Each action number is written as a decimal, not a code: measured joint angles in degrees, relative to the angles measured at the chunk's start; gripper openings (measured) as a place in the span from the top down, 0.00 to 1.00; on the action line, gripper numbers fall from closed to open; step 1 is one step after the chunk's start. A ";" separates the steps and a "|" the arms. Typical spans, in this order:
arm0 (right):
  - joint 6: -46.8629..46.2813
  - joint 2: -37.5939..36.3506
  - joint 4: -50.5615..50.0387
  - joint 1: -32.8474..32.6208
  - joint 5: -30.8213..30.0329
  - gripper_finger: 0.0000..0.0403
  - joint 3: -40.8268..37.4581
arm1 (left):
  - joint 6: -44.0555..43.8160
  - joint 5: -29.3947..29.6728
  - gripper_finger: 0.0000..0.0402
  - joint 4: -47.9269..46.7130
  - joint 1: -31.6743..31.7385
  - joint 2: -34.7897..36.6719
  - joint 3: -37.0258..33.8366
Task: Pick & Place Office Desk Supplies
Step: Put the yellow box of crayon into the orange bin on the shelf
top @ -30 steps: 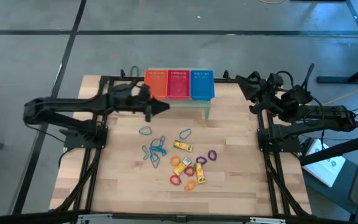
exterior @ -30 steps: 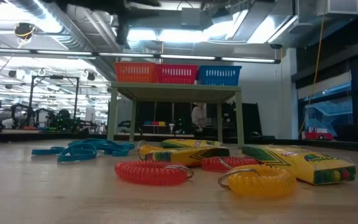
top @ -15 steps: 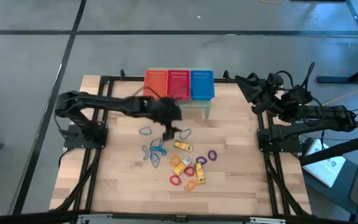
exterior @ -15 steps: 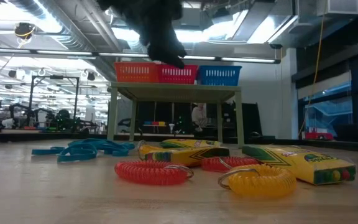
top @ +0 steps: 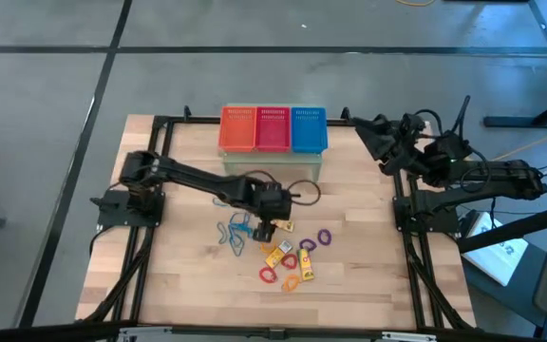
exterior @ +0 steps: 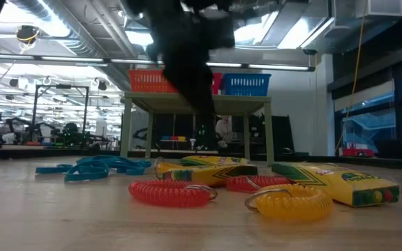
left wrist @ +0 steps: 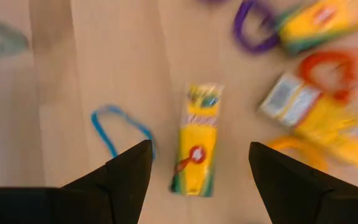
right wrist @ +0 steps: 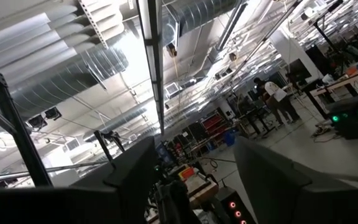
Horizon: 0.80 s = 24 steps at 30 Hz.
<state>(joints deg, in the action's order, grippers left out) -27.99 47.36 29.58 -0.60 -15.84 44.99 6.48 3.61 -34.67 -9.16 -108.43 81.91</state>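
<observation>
I see the wooden tabletop from above, both dark arms over it. The left arm reaches in from its base toward the middle; its left claw hangs over the scattered supplies with the fingers spread wide and nothing between them. The right arm sits folded at the right edge, right claw also spread and empty, pointing up at the ceiling ducts of the room.

At the far edge a small pale stand carries three mesh baskets side by side: orange basket, red basket, blue basket. The low view shows the stand's legs; the high view shows them too.

The office desk supplies lie loose in the middle of the tabletop, none in a basket. The left wrist view shows a yellow crayon box lying flat right between the fingers, with a thin blue loop just beside it and a purple loop and orange loop farther off. The box carries print, too blurred to read. In the low view another yellow box shows green chevrons, text unreadable, next to a red coil and a yellow coil.

People stand far off in the right wrist view, and one in the low view.
</observation>
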 joint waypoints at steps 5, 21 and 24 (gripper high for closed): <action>-1.94 1.97 0.02 -0.02 -0.01 0.46 0.00 | -1.59 0.59 0.33 0.66 -1.69 -3.57 0.09; -1.58 5.13 0.49 -2.04 0.24 0.47 0.00 | -1.81 4.07 0.33 2.14 -0.75 -6.19 0.13; -1.57 5.13 0.47 -2.03 0.22 0.47 0.00 | -0.83 2.87 0.33 3.03 -0.12 -7.24 0.14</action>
<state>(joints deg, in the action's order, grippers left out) -29.56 52.49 30.04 -2.63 -15.62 44.99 5.65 6.48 -31.64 -9.27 -115.66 82.05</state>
